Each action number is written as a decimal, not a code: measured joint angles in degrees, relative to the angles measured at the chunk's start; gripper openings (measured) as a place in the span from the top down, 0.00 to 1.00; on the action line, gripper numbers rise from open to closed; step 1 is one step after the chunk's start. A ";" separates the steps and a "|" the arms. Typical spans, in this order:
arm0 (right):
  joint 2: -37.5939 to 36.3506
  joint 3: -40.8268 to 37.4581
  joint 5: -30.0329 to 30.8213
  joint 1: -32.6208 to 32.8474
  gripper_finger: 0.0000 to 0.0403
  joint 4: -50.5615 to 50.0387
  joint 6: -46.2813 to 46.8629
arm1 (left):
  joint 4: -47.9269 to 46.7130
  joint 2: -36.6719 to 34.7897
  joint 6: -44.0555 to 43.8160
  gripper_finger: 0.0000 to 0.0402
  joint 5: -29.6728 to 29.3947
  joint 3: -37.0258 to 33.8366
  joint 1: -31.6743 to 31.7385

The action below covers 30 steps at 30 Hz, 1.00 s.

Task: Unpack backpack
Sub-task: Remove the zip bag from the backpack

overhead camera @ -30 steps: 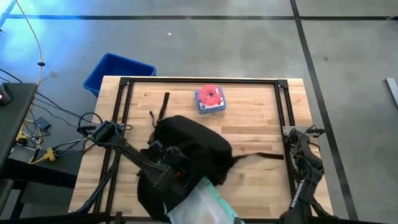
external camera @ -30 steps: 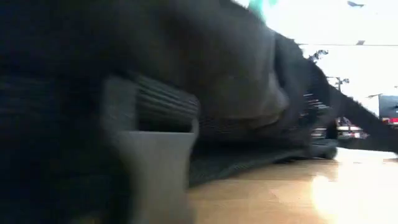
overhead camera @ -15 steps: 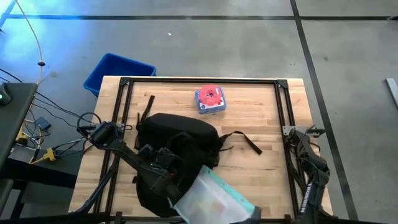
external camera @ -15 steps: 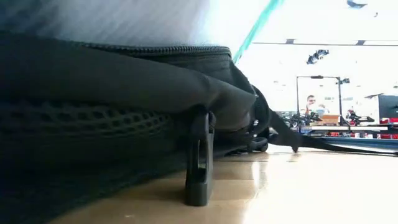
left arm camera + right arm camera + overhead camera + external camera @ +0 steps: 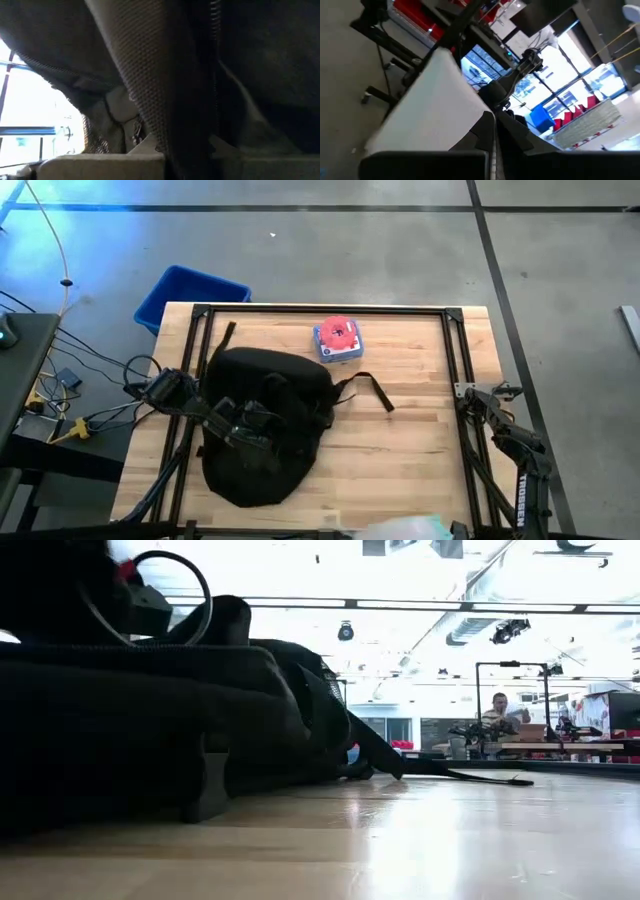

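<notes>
The black backpack (image 5: 265, 430) lies flat on the left half of the wooden table; one strap (image 5: 372, 390) trails toward the middle. It fills the left of the low view (image 5: 150, 720). My left gripper (image 5: 245, 428) sits on top of it, shut on its fabric (image 5: 172, 150). My right gripper (image 5: 492, 135) is shut on a flat white pouch (image 5: 430, 105) with a teal edge. In the high view only a bit of that pouch (image 5: 405, 528) shows, at the near edge and clear of the backpack. My left gripper pinches a fold of the backpack's dark mesh fabric (image 5: 150, 120) between its two fingers, slanting down from the table's left side. The backpack's body rests on the table. My right gripper pinches an edge of the white pouch (image 5: 470, 125) between its two fingers, and the pouch stands out beyond them, clear of the table.
A blue-and-white box with a red round top (image 5: 338, 338) stands near the far edge, at the middle. A blue bin (image 5: 190, 295) sits on the floor past the far left corner. Bare wood (image 5: 420, 450) lies right of the backpack. A person (image 5: 500, 710) is far behind the table.
My left gripper has dragged the backpack toward the table's left and far edges, and its strap has swung along. My right gripper has drawn the white pouch out of the backpack toward the near right, so it is now free and almost out of the high view.
</notes>
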 joint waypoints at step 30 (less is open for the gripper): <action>-0.24 0.00 -2.88 -6.58 1.00 -14.51 14.05 | 4.98 -15.44 -1.10 0.74 -10.60 -23.48 19.29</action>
